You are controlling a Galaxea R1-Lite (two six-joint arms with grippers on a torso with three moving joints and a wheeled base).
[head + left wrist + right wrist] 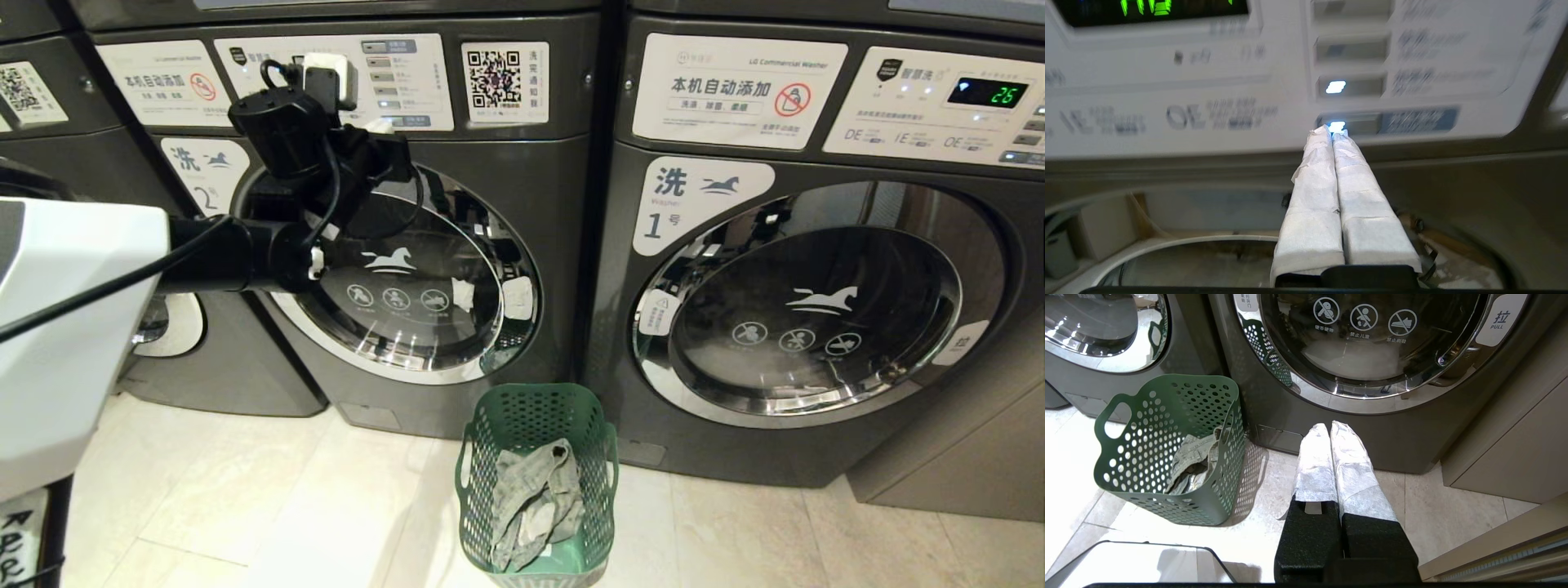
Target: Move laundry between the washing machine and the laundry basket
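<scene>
Left wrist view: pressing the left gripper [1332, 131], with both white-wrapped fingers brought fully together and gripping nothing, against the lowest lit button [1355, 123] on the control panel [1208, 122] of the washing machine [522, 237]. Keeping the fingers closed like this probably to make one narrow, stiff tip, so as to touch only that button and not the neighbouring ones above it. Reaching from the side in the head view, with the arm crossing in front of the round glass door [424, 327], which is looking shut, so not blocking any loading at this moment. Leaving the laundry [535, 506] as a crumpled grey-beige bundle inside the green laundry basket [482, 474], which is standing upright on the tiled floor [245, 490] just before the gap between this machine and the neighbouring washer marked "1" [620, 343], near enough for a short carry to the door. Holding the right gripper [1329, 426] low and parked, fingers also closed and empty, pointing toward the base of the washer marked "1", beside the basket but apart from it. Judging the cloth transfer itself as not yet done for the drum, or already finished toward the basket; cannot tell which.
</scene>
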